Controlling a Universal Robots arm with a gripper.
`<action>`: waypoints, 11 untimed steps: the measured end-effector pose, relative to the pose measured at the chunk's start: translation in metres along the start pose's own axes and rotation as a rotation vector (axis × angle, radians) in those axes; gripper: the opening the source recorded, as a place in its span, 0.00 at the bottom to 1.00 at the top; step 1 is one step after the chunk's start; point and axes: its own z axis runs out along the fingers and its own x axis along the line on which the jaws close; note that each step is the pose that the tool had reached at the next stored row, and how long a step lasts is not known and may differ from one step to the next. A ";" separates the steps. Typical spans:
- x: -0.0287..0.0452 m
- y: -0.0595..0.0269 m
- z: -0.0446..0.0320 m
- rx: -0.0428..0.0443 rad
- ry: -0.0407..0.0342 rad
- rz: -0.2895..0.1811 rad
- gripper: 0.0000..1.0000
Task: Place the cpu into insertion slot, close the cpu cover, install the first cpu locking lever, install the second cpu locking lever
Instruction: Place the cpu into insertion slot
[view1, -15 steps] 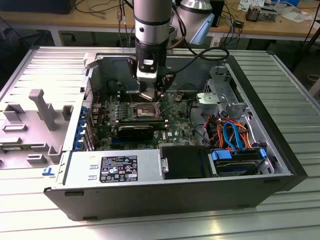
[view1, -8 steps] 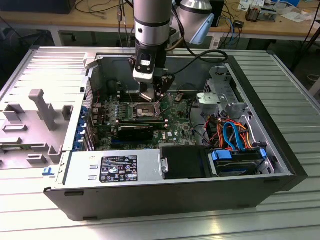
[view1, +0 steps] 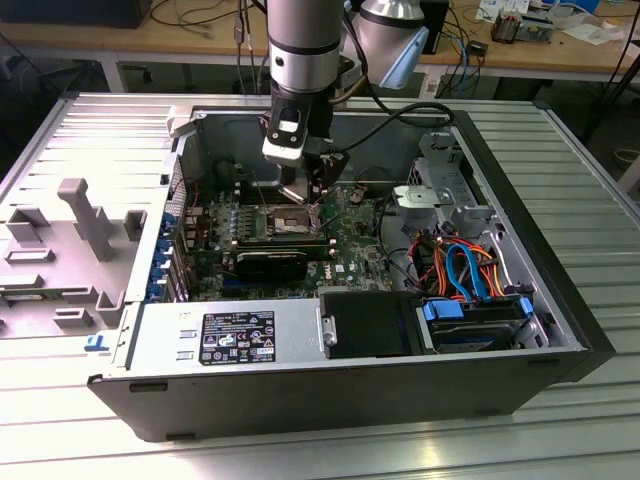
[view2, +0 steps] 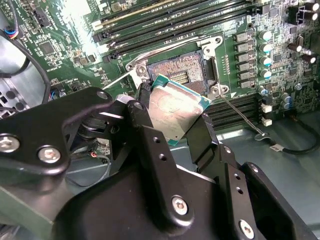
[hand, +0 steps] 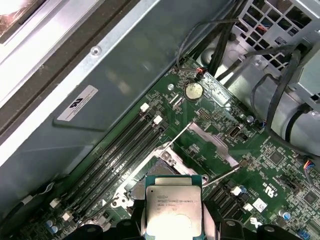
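Jaws clenched on cpu (view2: 172, 112), held btwn them, tilted over open socket (view2: 181, 72).

in the second wrist view the gripper (view2: 172, 127) clamps the cpu (view2: 170, 105) by two opposite edges. its black fingers (view2: 150, 135) hide those edges, and the tilted cpu covers one corner of the socket (view2: 182, 70). in the first wrist view the cpu blocks much of the socket beneath it. in the exterior view the arm (view1: 303, 40) is cut off by the picture's top edge, and the cpu is too small to tell between the fingers.
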 end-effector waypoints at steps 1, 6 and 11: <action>0.0000 0.0000 0.0003 -0.0002 -0.0004 0.010 0.54; 0.0000 -0.0001 0.0015 -0.0012 -0.0023 0.059 0.54; -0.0001 -0.0001 0.0027 -0.0022 -0.0043 0.109 0.54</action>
